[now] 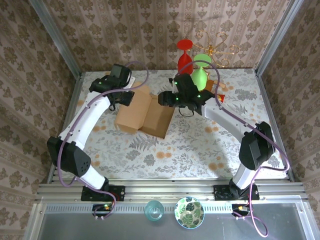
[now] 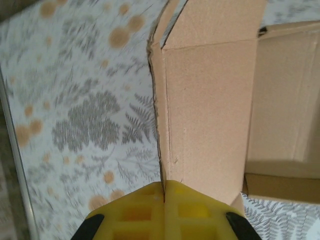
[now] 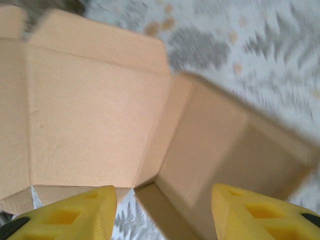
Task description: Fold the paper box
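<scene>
The paper box (image 1: 142, 116) lies just above the centre of the top view. It is partly formed, with one panel raised toward the left and walls standing around a tray-like section toward the right. The left hand (image 2: 164, 189) has its 2 yellow fingers pressed together at the bottom of its wrist view. The edge of an upright cardboard panel runs into the seam between them, so it appears to pinch that wall at the box's upper left edge. The right hand (image 3: 164, 194) stands wide over the box and holds nothing, its fingers at the 2 lower corners of a blurred view with a crease and an inner corner between them. I judge the step to be raising and setting the side walls, with the lid not yet closed. The next move likely calls for the right hand to take or push a loose flap along its crease while the left steadies its wall. The bench (image 1: 190, 150) wears a pale floral cloth. Damask wallpaper (image 1: 140, 30) and metal posts (image 1: 55, 37) enclose it. A red wine glass (image 1: 185, 62) and a green wine glass (image 1: 201, 75) stand at top centre, and a bowl (image 1: 189, 212) and a tumbler (image 1: 154, 210) sit at the bottom edge.
</scene>
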{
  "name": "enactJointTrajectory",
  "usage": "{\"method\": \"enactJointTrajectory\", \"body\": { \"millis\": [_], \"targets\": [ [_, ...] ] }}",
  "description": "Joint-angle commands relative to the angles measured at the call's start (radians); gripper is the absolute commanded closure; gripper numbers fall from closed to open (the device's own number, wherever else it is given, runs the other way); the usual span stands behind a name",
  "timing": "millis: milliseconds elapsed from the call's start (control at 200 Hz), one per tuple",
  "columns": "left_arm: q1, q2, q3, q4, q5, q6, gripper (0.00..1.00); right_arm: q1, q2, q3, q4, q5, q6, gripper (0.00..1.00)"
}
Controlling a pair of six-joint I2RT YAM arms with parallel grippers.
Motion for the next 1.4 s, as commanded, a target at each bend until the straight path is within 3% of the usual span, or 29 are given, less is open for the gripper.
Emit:
{"method": "enactJointTrajectory", "body": {
  "millis": [0, 140, 265, 590, 795, 1030, 1395],
  "targets": [
    [-0.037, 0.034, 0.07, 0.01, 0.068, 0.274, 1.0, -0.092, -0.057, -0.129, 0.386, -0.155, -0.284, 0.45],
    [-0.066, 0.085, 0.15, -0.05, 0.101, 0.433, 1.0, -0.182, -0.032, -0.219, 0.59, -0.273, -0.464, 0.39],
    [-0.094, 0.108, 0.192, -0.065, 0.116, 0.514, 1.0, -0.183, 0.02, -0.17, 0.507, -0.339, -0.619, 0.37],
    [-0.129, 0.139, 0.265, -0.14, 0.171, 0.614, 1.0, -0.126, 0.08, -0.121, 0.47, -0.324, -0.72, 0.36],
    [-0.146, 0.156, 0.273, -0.142, 0.168, 0.622, 1.0, -0.094, 0.095, -0.092, 0.409, -0.27, -0.772, 0.45],
    [-0.153, 0.161, 0.272, -0.135, 0.154, 0.616, 1.0, -0.078, 0.096, -0.08, 0.356, -0.243, -0.801, 0.74],
    [-0.157, 0.156, 0.267, -0.139, 0.136, 0.607, 1.0, -0.078, 0.03, -0.126, 0.353, -0.187, -0.81, 0.68]
  ]
}}
